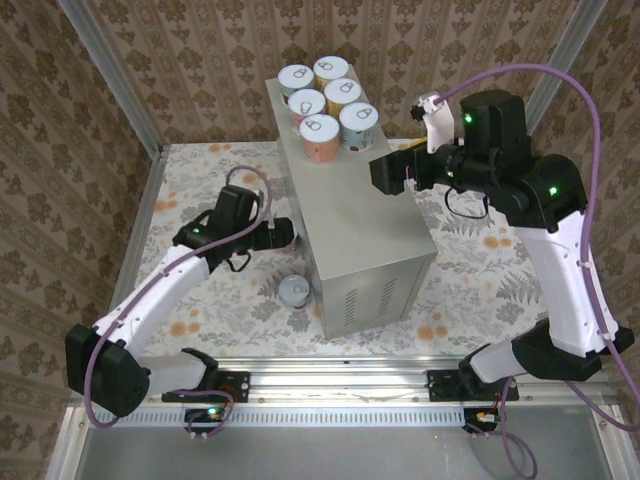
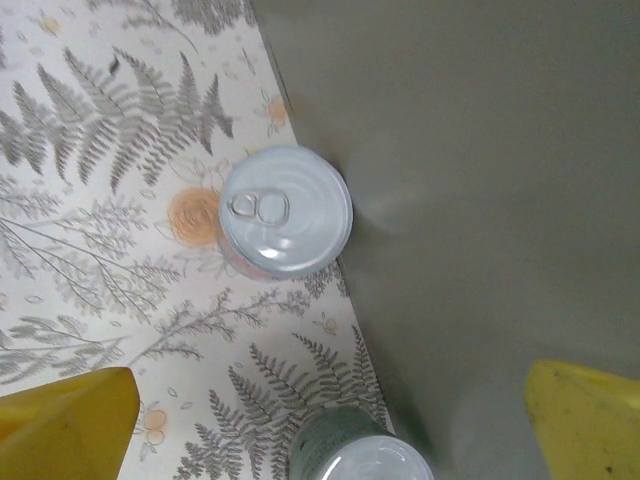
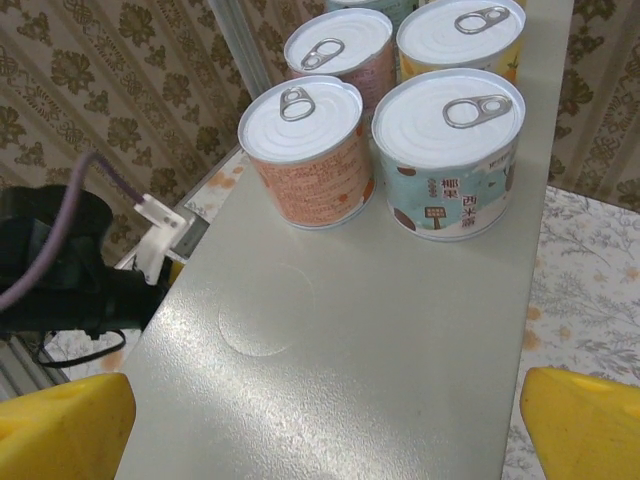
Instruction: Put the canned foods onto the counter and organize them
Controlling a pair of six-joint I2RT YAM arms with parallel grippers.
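Three walls [image 1: 200, 50] papered in brown damask close in the cell, joined by pale metal corner posts [image 1: 112, 75]. A floral cloth [image 1: 200, 180] printed with grey ferns and orange blooms covers the floor. On that cloth stands the surface [image 1: 370, 240], a tall light-grey metal box whose long axis runs from far left to near right in the overhead view. Its end face with the vent slits [image 1: 375, 295] points toward the arm bases. Six cans [image 1: 343, 93] stand upright in two rows of three on the far end of the surface, pull-tab lids up and packed close together. The nearest pair are an orange-labelled can [image 3: 310, 175] and a pale blue can [image 3: 450, 190]. Two more stand upright on the cloth just beside the surface's left wall: a pink-labelled can [image 2: 285, 210] about halfway along it, and a second can [image 1: 295, 292] near the vented corner. The left end effector [image 2: 325, 430] hangs above these two, released, its yellow pads [image 2: 60, 425] spread wide. The right end effector [image 3: 325, 425] hovers over the bare middle of the surface's top, aimed at the six cans, likewise released with its pads far apart.
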